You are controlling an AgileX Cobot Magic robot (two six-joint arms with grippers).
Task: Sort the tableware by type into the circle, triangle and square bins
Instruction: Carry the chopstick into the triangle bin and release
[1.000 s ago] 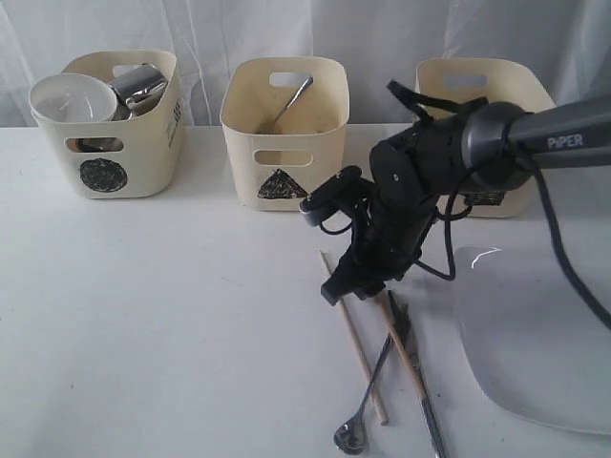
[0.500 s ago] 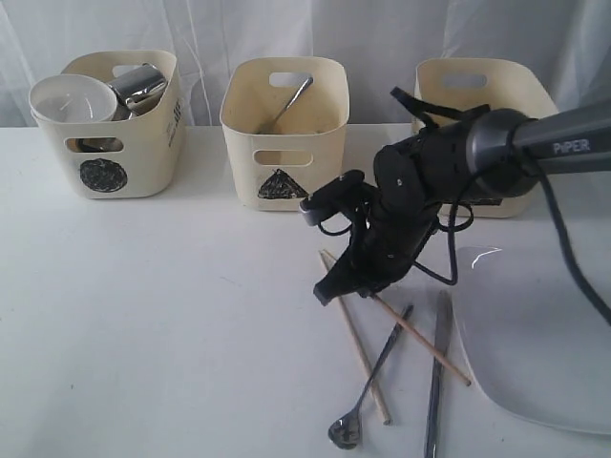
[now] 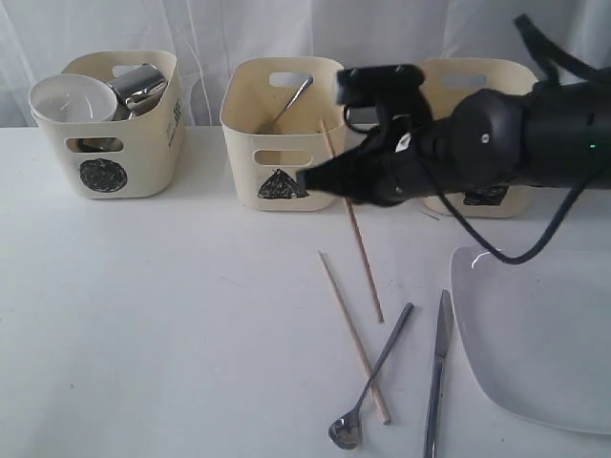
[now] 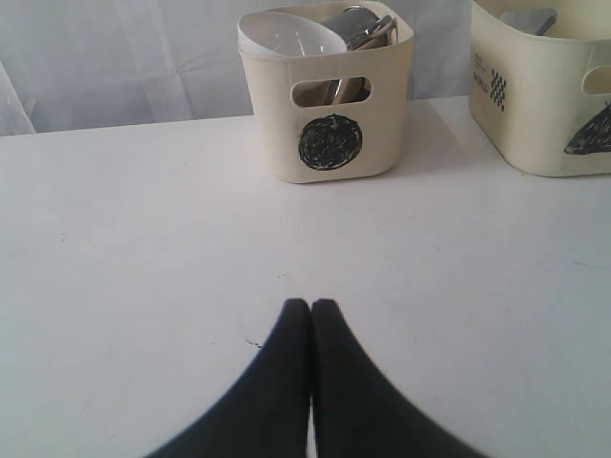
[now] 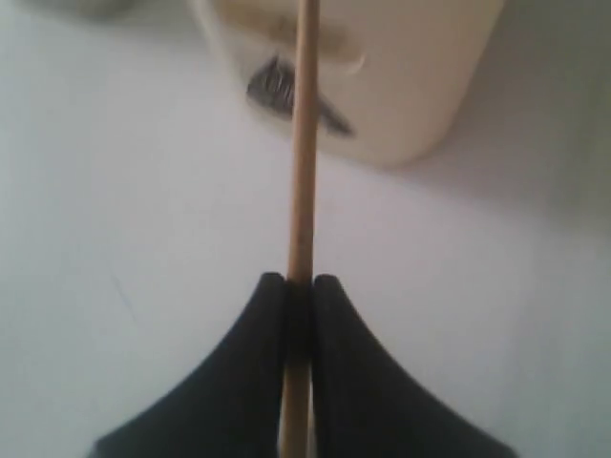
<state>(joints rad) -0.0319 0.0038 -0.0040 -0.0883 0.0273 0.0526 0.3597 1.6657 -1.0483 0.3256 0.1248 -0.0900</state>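
My right gripper (image 3: 318, 179) (image 5: 301, 280) is shut on a wooden chopstick (image 3: 363, 258) (image 5: 303, 143) and holds it off the table, slanted, just in front of the triangle bin (image 3: 284, 143) (image 5: 391, 86). The second chopstick (image 3: 353, 336), a steel spoon (image 3: 370, 377) and a knife (image 3: 437, 367) lie on the table below it. The large white plate (image 3: 535, 343) rests at the right. In the circle bin (image 3: 115, 143) (image 4: 329, 114) are a white bowl (image 3: 69, 98) (image 4: 291, 33) and a steel mug (image 3: 143, 86) (image 4: 363, 27). My left gripper (image 4: 311, 303) is shut and empty above bare table.
A steel utensil (image 3: 289, 100) leans inside the triangle bin. The square bin (image 3: 477, 81) stands at the back right, partly behind my right arm. A white curtain closes off the back of the table.
The right gripper shut on one chopstick, lifted it off the table and carried it up and back toward the triangle bin. The knife and spoon shifted slightly. The left gripper stayed still.
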